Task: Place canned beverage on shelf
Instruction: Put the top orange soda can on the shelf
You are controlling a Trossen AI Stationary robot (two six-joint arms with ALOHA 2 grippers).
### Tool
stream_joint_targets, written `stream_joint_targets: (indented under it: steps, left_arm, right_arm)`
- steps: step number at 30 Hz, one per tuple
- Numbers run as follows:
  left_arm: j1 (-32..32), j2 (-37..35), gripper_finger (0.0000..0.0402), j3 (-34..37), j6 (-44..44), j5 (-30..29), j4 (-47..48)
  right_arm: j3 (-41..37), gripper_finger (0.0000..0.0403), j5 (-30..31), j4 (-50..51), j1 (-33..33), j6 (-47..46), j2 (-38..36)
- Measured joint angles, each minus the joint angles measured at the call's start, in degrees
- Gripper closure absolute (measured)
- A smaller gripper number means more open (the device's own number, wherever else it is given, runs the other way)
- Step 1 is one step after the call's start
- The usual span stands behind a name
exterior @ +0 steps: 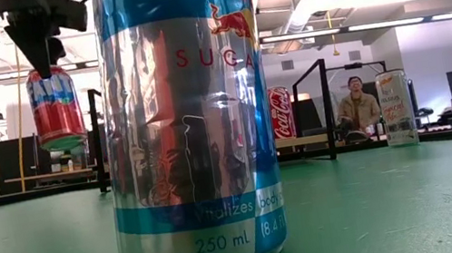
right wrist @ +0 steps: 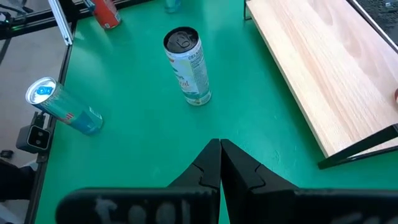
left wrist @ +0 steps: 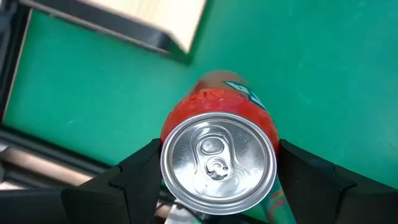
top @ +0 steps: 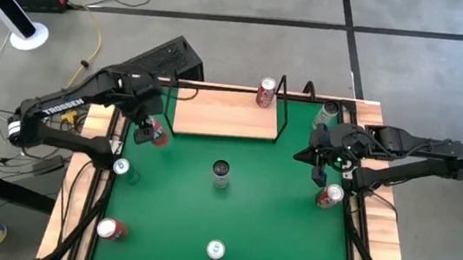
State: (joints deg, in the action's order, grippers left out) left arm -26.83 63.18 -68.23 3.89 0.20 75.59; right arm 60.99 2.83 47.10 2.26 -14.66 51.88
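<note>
A red can (top: 159, 135) hangs over the green mat's left part, just off the near left corner of the shelf (top: 225, 112), with my left gripper (top: 149, 129) shut on it. The shelf is a light-wood board with a black wire frame at the mat's far side. A red cola can (top: 266, 92) stands on its far right corner. My right gripper (top: 320, 158) hovers shut over the mat's right part and holds nothing; its fingers (right wrist: 219, 158) meet tip to tip. My left gripper pinches the red can's upper wall, just below the silver lid (left wrist: 217, 163), between its two fingers (left wrist: 140, 177), one on each side. The fingers come steeply from above. The can (exterior: 55, 104) hangs upright below them, lifted clear of the mat.
On the mat stand a slim pale can (top: 222, 173) at the centre, a blue-topped can (top: 121, 166) at the left, a red can (top: 111, 228) and another can (top: 215, 249) near the front edge, and two cans (top: 329, 195) (top: 328, 113) at the right. People sit in the room beyond.
</note>
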Motion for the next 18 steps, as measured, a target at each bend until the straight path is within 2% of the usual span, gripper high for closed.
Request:
stream_joint_targets:
  steps: [9,18]
  left_arm:
    - [11.6,0.2,0.0147,-0.6,-8.9,-0.1,-3.7]
    - [20.0,5.9,0.0147,-9.3,-12.1,-1.6,-4.2]
  right_arm:
    - [0.0,0.0372,0.0,0.0,0.0,0.2,0.0]
    - [0.0,0.0372,0.0,0.1,0.0,0.2,0.0]
